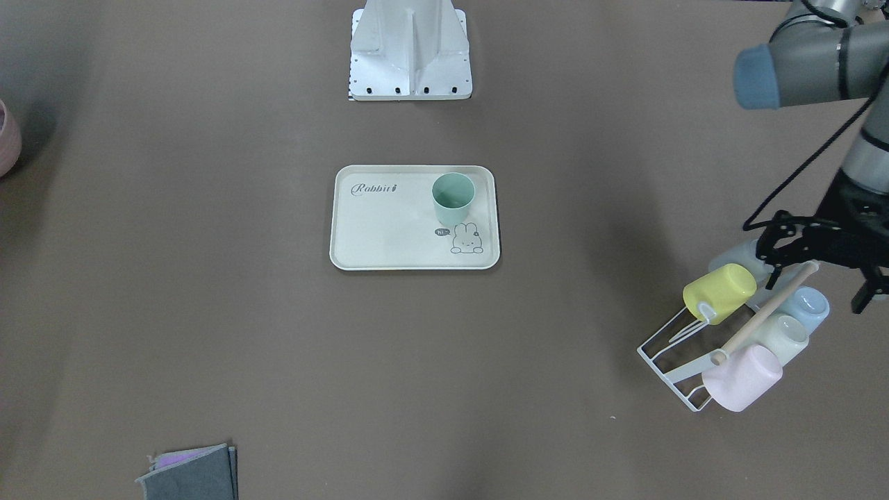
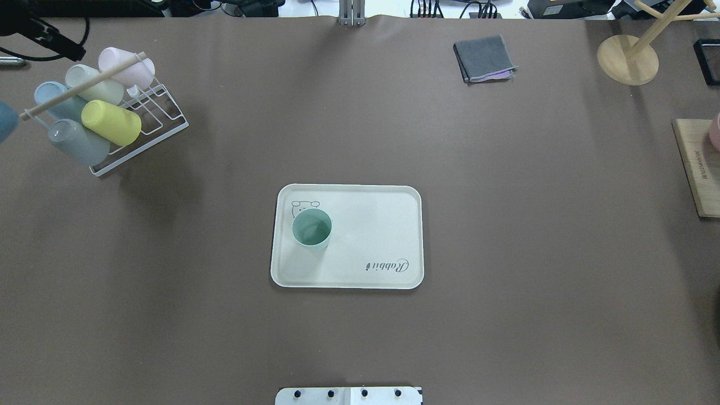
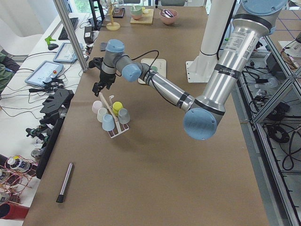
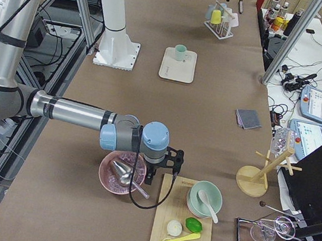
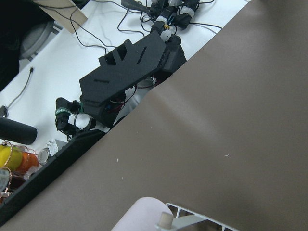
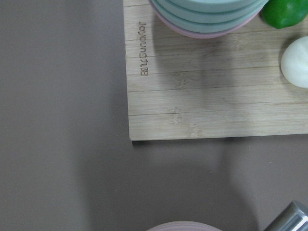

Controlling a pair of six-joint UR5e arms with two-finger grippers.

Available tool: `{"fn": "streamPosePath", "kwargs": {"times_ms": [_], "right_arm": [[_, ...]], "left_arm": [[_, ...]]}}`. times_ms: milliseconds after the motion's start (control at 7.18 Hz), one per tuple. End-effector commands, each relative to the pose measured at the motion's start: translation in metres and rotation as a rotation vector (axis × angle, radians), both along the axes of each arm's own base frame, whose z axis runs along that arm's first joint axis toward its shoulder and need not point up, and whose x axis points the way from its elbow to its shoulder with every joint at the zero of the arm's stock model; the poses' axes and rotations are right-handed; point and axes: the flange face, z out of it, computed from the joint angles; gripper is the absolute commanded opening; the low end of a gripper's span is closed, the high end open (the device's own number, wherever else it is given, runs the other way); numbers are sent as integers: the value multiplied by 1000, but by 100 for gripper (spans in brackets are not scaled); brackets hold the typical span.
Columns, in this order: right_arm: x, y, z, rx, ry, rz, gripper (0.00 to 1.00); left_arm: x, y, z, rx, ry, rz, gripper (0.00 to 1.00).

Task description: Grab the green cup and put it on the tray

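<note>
The pale mint-green cup (image 1: 453, 198) stands upright on the cream "Rabbit" tray (image 1: 389, 236), in the corner by the bunny print. It also shows in the overhead view (image 2: 311, 228), on the tray (image 2: 371, 236). Nothing touches the cup. My left gripper (image 1: 771, 253) hangs beside the cup rack at the table's left end, far from the tray; it looks open and empty. My right gripper (image 4: 163, 169) shows only in the exterior right view, between the pink bowl and the wooden board; it is open.
A white wire rack (image 2: 149, 121) holds a yellow cup (image 2: 111, 122), a pink cup (image 2: 121, 59) and pale grey-blue cups. A folded grey cloth (image 2: 484, 58), a wooden mug tree (image 2: 627, 59) and a wooden board (image 2: 697, 169) lie on the right. A pink bowl (image 4: 122, 174) sits by the board.
</note>
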Motion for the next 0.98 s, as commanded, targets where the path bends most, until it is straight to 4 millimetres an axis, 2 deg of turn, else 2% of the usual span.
{"fn": "streamPosePath", "kwargs": {"times_ms": [0, 139, 279, 418, 557, 697, 836], "right_arm": [[0, 1, 2, -3, 4, 0, 100], [0, 1, 2, -3, 2, 0, 100], [0, 0, 1, -2, 2, 0, 100], [0, 0, 1, -2, 2, 0, 100], [0, 0, 1, -2, 2, 0, 100], [0, 0, 1, -2, 4, 0, 100], [0, 1, 2, -3, 4, 0, 100]], "left_arm": [[-68, 40, 96, -216, 107, -8, 98], [-83, 60, 133, -276, 94, -28, 98], [-116, 83, 170, -343, 94, -82, 99], [-123, 115, 202, -431, 157, -63, 99], [-145, 139, 220, -490, 244, -76, 99], [-170, 154, 230, -509, 274, -123, 99], [-175, 163, 242, -511, 266, -113, 99]]}}
